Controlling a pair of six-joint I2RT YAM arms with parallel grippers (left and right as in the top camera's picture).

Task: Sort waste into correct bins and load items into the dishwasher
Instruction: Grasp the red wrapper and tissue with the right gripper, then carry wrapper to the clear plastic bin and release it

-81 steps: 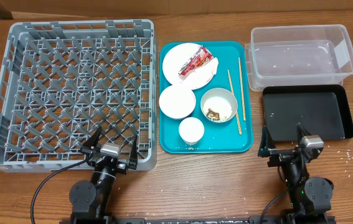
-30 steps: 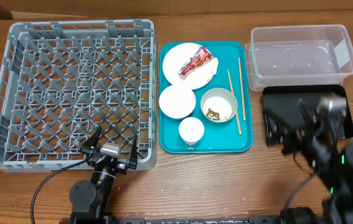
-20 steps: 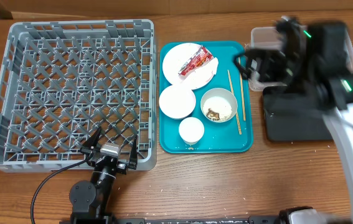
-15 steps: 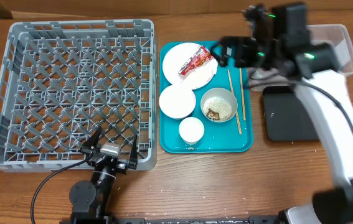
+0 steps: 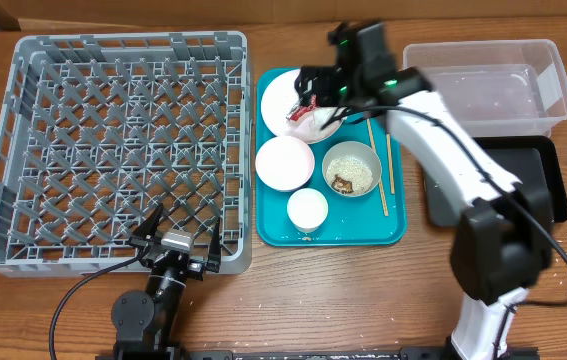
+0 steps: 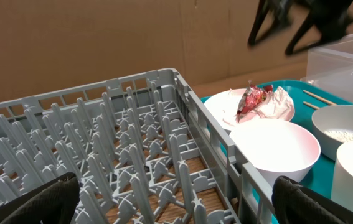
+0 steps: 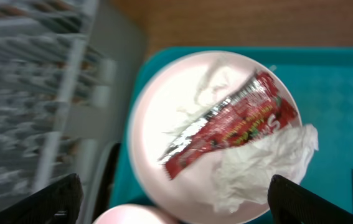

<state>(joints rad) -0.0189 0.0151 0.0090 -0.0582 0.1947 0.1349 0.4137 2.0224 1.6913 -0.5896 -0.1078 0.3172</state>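
Observation:
The red snack wrapper (image 7: 232,127) and crumpled white napkin (image 7: 264,163) lie on the round white plate (image 5: 278,100) at the back of the teal tray (image 5: 363,232). My right gripper (image 5: 315,88) hangs open just above them and holds nothing; the right wrist view (image 7: 176,205) shows its fingers spread wide. An empty white bowl (image 5: 284,163), a bowl with rice and brown scraps (image 5: 351,170), a small cup (image 5: 307,210) and the chopsticks (image 5: 388,150) are also on the tray. My left gripper (image 5: 178,238) rests open at the front edge of the grey dish rack (image 5: 113,150).
The clear tub (image 5: 553,62) stands at the back right, with the black tray (image 5: 538,195) in front of it, partly under my right arm. The wooden table at the front right is bare.
My right arm moved from the front of the table and swung left over the black tray and tub to above the plate. The left arm has not moved.

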